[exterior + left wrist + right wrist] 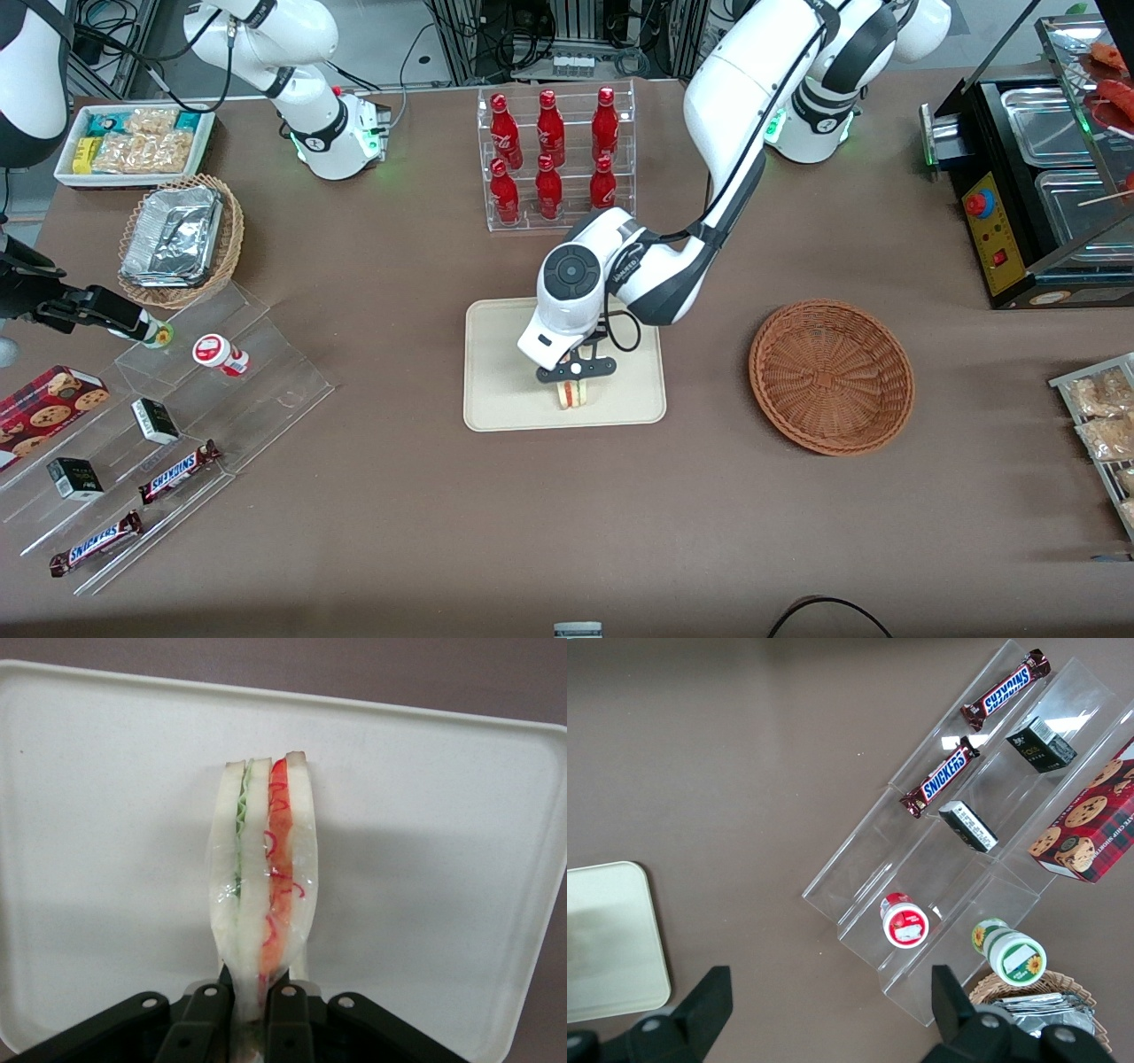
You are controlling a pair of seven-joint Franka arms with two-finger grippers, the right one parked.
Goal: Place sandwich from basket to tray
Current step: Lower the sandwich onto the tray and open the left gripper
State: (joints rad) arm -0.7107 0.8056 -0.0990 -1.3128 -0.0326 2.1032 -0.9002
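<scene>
Over tray [496, 390], my gripper [574, 383] low, jaws pinching sandwich [263, 895] upright; basket [831, 376] empty nearby on desk [567, 532].

My gripper [574, 379] is low over the tray [496, 390], closed on the sandwich [572, 394]. Around it the tray is bare. The bottle rack [556, 159] and basket [831, 376] stand well apart.

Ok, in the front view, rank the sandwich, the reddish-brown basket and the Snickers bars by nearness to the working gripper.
1. Sandwich: in the gripper, over the tray.
2. Basket: empty, toward the working arm's end.
3. Snickers bars: on the clear stand, toward the parked arm's end.
</scene>
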